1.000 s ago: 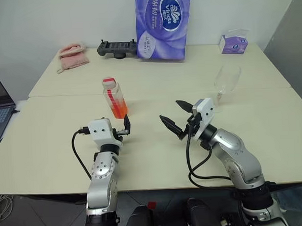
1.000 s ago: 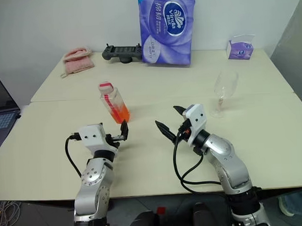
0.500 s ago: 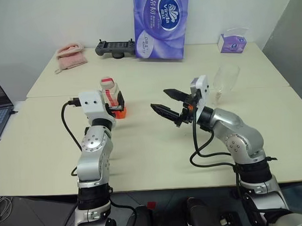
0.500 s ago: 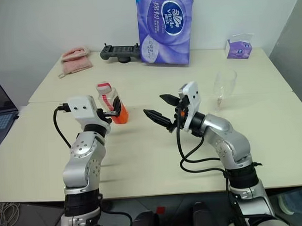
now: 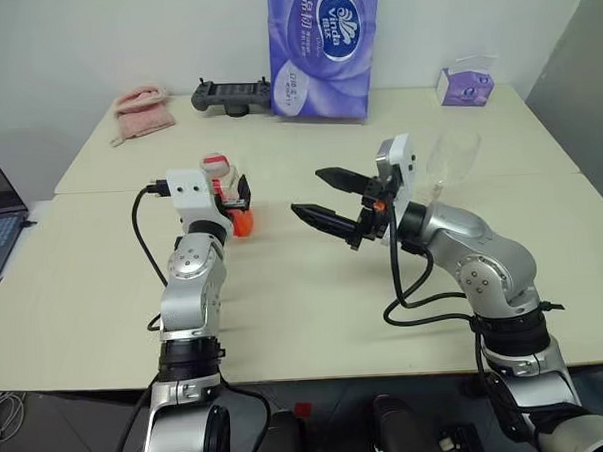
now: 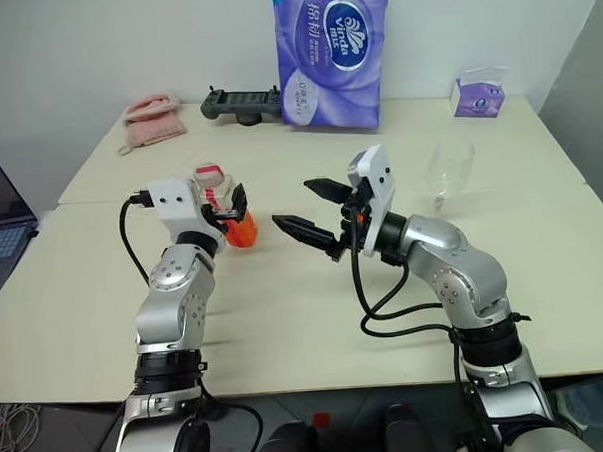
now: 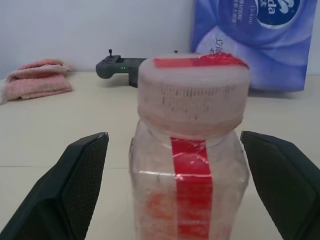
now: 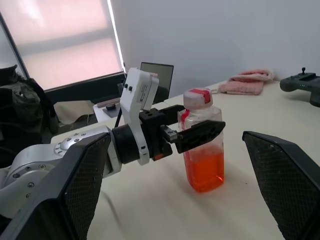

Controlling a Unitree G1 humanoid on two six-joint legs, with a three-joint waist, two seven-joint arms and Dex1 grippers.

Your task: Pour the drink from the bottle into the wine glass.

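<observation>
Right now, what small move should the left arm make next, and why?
Probably close the left hand on the bottle. Its open fingers already stand on either side of the bottle, which stands capped on the table, not yet gripped.

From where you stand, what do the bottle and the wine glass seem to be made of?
The bottle looks like thin clear plastic: slightly cloudy, squarish walls, a ribbed matte cap, and orange-red drink showing through. The wine glass looks like clear colourless glass, since the table shows through its bowl; clear plastic cannot be ruled out.
</observation>
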